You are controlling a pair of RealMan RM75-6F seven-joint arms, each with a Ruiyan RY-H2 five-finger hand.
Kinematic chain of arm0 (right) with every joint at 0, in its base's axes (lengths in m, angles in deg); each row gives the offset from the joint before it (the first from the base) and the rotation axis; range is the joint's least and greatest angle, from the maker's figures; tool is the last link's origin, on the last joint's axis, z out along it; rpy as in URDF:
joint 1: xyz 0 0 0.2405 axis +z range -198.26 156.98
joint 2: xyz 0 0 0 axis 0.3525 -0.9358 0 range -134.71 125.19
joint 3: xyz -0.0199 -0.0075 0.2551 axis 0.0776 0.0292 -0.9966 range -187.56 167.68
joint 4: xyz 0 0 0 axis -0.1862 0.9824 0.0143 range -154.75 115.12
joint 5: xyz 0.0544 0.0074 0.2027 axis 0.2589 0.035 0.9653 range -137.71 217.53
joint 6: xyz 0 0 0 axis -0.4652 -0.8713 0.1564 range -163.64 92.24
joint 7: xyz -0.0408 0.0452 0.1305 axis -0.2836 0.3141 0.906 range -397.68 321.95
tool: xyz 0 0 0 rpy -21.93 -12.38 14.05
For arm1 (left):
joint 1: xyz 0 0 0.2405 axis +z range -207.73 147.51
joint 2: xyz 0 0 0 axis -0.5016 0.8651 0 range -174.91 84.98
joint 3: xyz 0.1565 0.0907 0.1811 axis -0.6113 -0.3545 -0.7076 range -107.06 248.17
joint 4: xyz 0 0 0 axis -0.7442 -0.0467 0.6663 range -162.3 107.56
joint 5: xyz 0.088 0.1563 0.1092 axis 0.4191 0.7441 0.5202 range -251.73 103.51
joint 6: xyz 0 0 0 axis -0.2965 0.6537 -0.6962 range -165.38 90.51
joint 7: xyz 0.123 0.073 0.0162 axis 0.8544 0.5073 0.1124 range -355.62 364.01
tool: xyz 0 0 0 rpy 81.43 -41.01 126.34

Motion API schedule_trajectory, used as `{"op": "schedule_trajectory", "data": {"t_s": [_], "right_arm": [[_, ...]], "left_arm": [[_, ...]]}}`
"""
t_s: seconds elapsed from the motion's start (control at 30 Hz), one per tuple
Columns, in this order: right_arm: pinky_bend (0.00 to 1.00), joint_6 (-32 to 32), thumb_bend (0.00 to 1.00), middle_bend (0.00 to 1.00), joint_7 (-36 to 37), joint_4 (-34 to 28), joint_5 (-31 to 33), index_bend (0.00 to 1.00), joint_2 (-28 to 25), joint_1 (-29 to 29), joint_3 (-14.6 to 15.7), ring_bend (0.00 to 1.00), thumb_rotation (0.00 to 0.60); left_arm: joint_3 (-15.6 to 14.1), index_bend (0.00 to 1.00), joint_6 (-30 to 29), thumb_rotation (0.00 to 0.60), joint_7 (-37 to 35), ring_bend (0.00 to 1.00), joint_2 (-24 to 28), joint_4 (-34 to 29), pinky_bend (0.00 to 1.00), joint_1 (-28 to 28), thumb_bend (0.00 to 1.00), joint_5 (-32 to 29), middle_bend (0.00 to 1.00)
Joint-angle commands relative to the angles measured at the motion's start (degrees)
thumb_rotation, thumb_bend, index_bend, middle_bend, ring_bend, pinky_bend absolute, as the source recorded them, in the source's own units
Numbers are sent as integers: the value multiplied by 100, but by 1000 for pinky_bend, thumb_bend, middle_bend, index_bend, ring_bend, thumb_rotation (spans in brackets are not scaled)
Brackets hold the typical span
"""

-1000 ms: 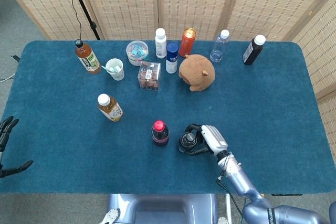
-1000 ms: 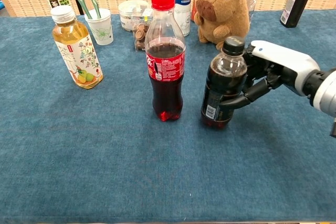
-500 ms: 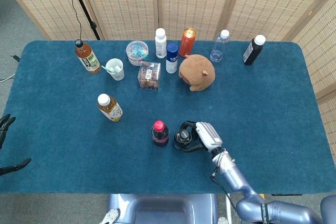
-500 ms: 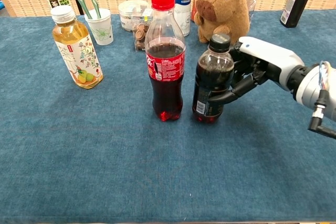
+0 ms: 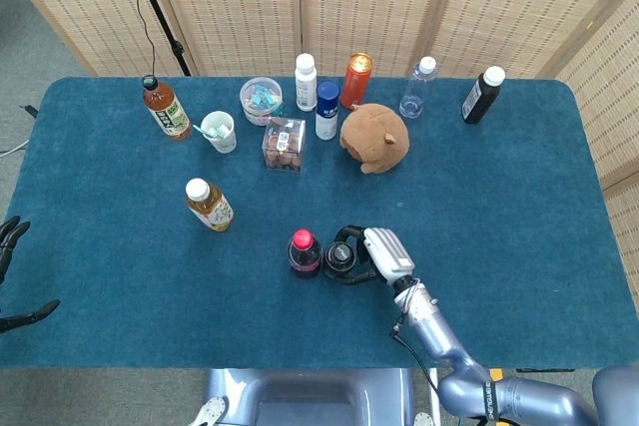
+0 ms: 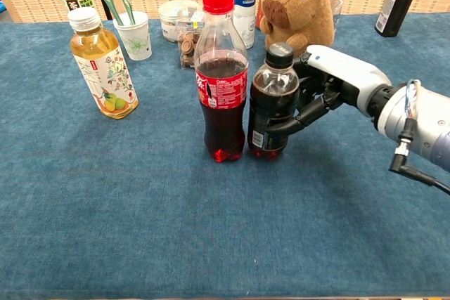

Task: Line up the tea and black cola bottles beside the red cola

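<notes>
Black cola (image 6: 271, 103) upright against red cola (image 6: 221, 82), gripped by right hand (image 6: 330, 86) (fingers wrapped around); tea bottle (image 6: 102, 64) unplaced left of centre; left hand (image 5: 12, 276) open, idle.

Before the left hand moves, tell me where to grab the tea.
Grip the tea around its labelled body, coming from its left side. It stands upright with open table there, and the body is wider than the white cap.

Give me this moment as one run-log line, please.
right hand grips black cola bottle, upright beside red cola bottle | tea bottle apart, untouched | left hand idle
</notes>
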Motion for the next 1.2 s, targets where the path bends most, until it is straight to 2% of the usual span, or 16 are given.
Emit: {"op": "schedule_trajectory", "data": {"t_s": [0.03,0.23,0.27,0.33,0.4,0.77,1.03,1.2], "right_arm": [[604,5,570,631,3,4,15,593,14,7,2,698,600],[588,27,569,616,-1,86,-8,573,44,46,26,681,600],[582,70,546,604,42,74,-8,556,21,53,37,671,600],[565,108,413,557,78,87,-21,498,-10,66,49,629,600],[558,82,335,538,40,150,-60,479,0,80,57,606,600],[521,-68,282,446,7,238,-223,406,-24,79,104,570,600],[335,55,149,231,-1,146,-193,278,-125,105,160,380,600],[304,8,123,186,-6,30,-245,251,-177,97,178,338,600]], "left_arm": [[-3,0,1,600,-7,0,2,-7,0,-1,27,6,0],[-9,0,6,600,-42,0,17,-5,0,2,27,4,0],[-6,0,4,600,-47,0,19,-5,0,3,27,0,0],[-7,0,4,600,-67,0,25,-12,0,2,27,2,0],[-8,0,-3,600,-73,0,25,-10,0,1,27,18,0],[-18,0,-17,600,-105,0,32,0,0,3,27,47,0],[-28,0,-35,600,-129,0,35,-2,0,11,27,71,0],[-31,0,-34,600,-168,0,48,3,0,9,27,79,0]]}}
